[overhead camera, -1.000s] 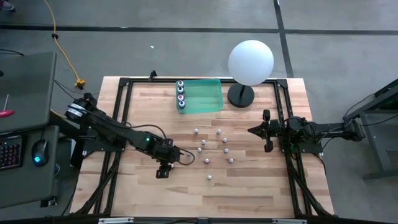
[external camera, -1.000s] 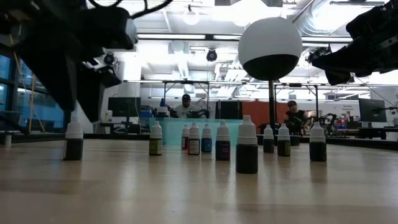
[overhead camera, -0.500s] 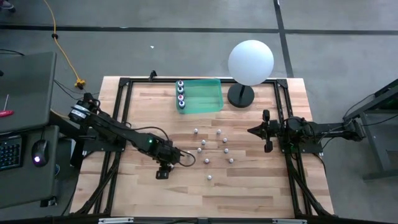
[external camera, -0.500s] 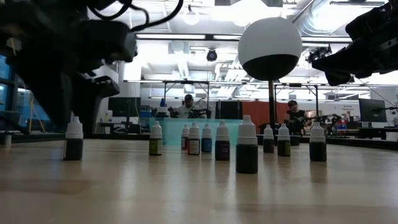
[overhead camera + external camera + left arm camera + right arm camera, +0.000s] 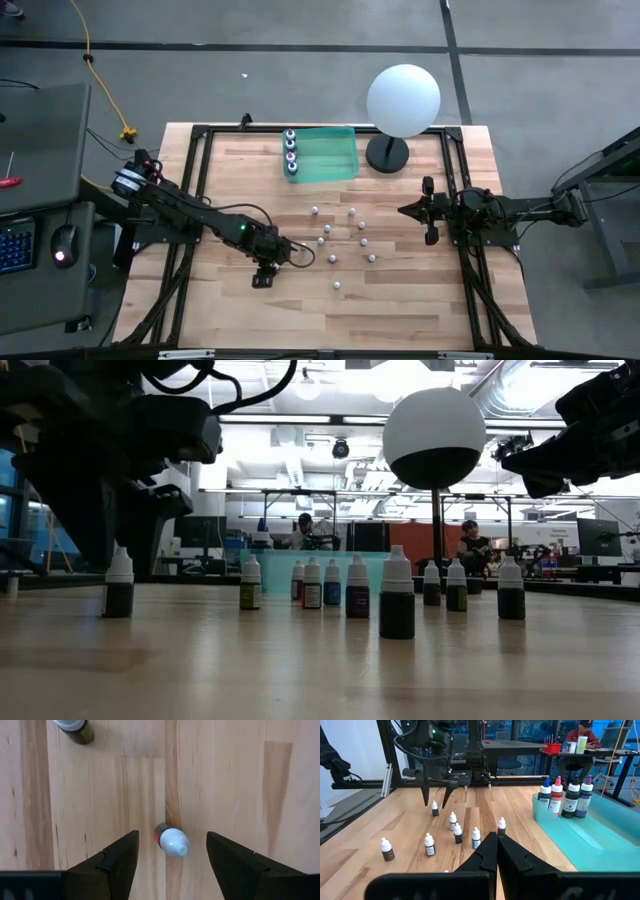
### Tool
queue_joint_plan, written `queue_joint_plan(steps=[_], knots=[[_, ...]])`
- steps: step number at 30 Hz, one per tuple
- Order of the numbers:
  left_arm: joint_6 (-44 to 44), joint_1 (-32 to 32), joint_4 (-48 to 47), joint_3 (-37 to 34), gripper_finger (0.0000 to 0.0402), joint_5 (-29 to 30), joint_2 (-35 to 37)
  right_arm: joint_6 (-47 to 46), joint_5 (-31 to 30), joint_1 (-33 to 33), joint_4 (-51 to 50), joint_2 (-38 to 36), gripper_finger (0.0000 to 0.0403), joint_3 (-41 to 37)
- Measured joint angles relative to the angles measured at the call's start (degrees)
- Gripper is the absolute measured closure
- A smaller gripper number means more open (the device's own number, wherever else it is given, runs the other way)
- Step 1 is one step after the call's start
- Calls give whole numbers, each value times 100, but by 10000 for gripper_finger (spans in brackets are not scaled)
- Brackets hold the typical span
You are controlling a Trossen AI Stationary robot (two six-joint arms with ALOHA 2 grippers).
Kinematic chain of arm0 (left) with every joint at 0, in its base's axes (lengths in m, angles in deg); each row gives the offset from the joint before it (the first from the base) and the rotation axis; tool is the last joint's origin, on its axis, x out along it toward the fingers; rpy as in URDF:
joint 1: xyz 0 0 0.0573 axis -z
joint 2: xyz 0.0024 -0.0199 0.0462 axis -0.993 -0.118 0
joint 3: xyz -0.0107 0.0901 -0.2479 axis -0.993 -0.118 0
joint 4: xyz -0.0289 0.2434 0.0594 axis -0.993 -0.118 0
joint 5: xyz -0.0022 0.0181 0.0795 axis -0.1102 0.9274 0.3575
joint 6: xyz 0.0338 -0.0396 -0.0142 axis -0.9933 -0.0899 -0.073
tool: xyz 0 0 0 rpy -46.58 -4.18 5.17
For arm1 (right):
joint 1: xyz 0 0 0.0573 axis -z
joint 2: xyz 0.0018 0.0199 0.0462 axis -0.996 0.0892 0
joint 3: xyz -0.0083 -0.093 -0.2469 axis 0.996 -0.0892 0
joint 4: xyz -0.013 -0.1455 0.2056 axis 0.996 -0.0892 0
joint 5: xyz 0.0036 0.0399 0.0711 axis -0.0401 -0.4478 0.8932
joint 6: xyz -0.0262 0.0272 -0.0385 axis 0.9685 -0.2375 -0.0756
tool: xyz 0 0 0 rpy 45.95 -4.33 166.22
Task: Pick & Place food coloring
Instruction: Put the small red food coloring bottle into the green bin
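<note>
Several tiny white-capped food coloring bottles (image 5: 345, 240) stand upright on the wooden table's middle. My left gripper (image 5: 171, 855) is open and points straight down. Its fingers stand on either side of one small dark bottle (image 5: 170, 840) without touching it. In the low view this is the leftmost bottle (image 5: 119, 585). In the right wrist view it stands below the left gripper (image 5: 434, 795). In the high view the gripper (image 5: 274, 264) hides it. Several larger bottles (image 5: 291, 152) stand in the green tray (image 5: 330, 155). My right gripper (image 5: 496, 851) is shut and waits above the table's right side (image 5: 412, 210).
A big white sphere on a black base (image 5: 400, 105) stands at the far edge, right of the tray. Another small bottle (image 5: 75, 726) stands close to the left gripper. A black frame (image 5: 200, 180) runs along the table's sides. People sit at desks (image 5: 300, 532) beyond the table.
My left gripper has come down a little over the leftmost bottle, staying open. The bottles and the right arm have kept still.
</note>
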Motion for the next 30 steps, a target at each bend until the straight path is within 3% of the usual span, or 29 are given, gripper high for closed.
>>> queue_joint_plan(steps=[16,30], knots=[[37,102,54,2,172,220,-81,-1,1,1,2,0,402,0],[133,365,37,2,172,778,-79,-2,1,1,0,0,402,0]])
